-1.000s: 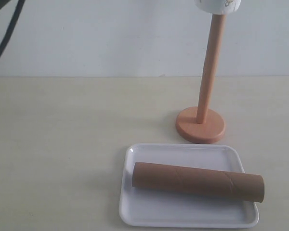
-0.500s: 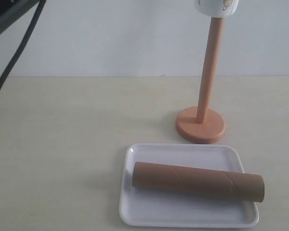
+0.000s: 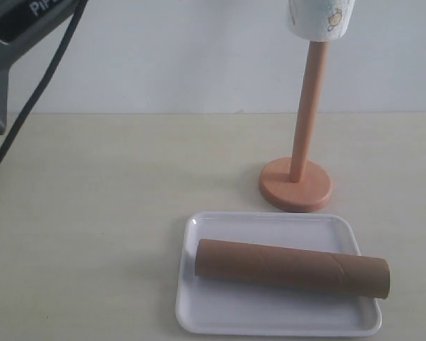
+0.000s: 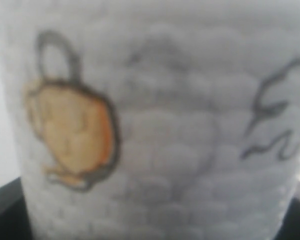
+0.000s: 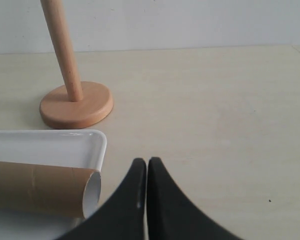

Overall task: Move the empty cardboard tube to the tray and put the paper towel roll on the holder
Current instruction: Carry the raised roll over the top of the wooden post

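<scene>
Holding the paper towel roll upright in wide-set jaws, left tool has it atop the holder pole, long axes aligned, so the coming move looks straight down; right tool pinched shut, empty, beside the tray carrying the empty cardboard tube.

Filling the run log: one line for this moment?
cardboard tube: lying on tray | paper towel roll: aloft, lower end over holder pole tip | right gripper: shut, empty

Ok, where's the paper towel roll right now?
Exterior view, top right: the paper towel roll is at the pole tip of the holder, high above its base.
</scene>
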Controlling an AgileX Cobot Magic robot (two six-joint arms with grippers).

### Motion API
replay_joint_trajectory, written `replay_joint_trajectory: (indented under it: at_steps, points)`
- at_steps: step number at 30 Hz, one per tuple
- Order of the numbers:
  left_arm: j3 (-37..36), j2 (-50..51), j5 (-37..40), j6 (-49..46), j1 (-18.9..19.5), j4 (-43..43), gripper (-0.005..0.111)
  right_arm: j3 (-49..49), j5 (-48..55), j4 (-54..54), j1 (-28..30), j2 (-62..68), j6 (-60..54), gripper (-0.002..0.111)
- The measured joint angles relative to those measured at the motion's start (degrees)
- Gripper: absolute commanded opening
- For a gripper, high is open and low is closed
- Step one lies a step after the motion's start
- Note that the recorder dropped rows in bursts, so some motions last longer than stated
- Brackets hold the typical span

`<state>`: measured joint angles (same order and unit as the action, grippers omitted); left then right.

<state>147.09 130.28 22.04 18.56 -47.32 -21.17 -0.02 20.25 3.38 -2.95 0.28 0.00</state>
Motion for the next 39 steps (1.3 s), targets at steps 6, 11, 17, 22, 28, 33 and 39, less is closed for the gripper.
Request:
replay_joint_trajectory:
  at_steps: [6,11,17,22,28,33,39]
  points:
    - [0.0,1.8,-0.4,1.1,0.0,0.0,0.004,0.0,0.0,0.0,0.0,0.0,0.0,0.000]
    - [0.0,2.1,-0.4,1.6,0.0,0.0,0.004,0.0,0.0,0.0,0.0,0.0,0.0,0.000]
    - [0.0,2.1,-0.3,1.9,0.0,0.0,0.004,0.0,0.0,0.0,0.0,0.0,0.0,0.000]
    - [0.0,2.1,0.1,1.9,0.0,1.4,0.004,0.0,-0.1,0.0,0.0,0.0,0.0,0.000]
    - [0.0,2.0,2.0,1.9,0.0,1.7,0.004,0.0,-0.2,0.0,0.0,0.0,0.0,0.000]
    - [0.0,1.6,3.1,1.9,-0.2,1.3,0.004,0.0,-0.2,0.0,0.0,0.0,0.0,0.000]
    - [0.0,1.5,3.5,1.9,-0.3,3.1,0.004,0.0,-0.3,0.0,0.0,0.0,0.0,0.000]
